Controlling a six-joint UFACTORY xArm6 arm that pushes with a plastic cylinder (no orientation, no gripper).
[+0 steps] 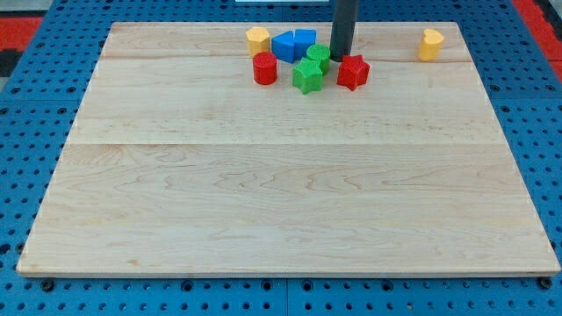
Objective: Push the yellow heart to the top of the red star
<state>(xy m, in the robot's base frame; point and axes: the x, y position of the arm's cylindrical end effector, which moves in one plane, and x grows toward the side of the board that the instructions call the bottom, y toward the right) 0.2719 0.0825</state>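
you see my tip (pixel 339 58) resting just at the left of the red star (pixel 353 72), near the green blocks (pixel 309 70); it is a bare rod and holds nothing. the yellow heart (pixel 430 44) sits far at the view's right, well apart from the star. so i judge the push is not yet begun; all the travel to the star's top is left.

Wooden board with blocks bunched along the view's top edge

On my pale wooden board (pixel 290 202) a yellow block (pixel 257 39), two touching blue blocks (pixel 293 44), a red cylinder (pixel 264 68), a green star (pixel 307 76), a green cylinder (pixel 318 57) and the red star (pixel 352 72) cluster together; the yellow heart (pixel 430 44) lies well apart at the view's right.
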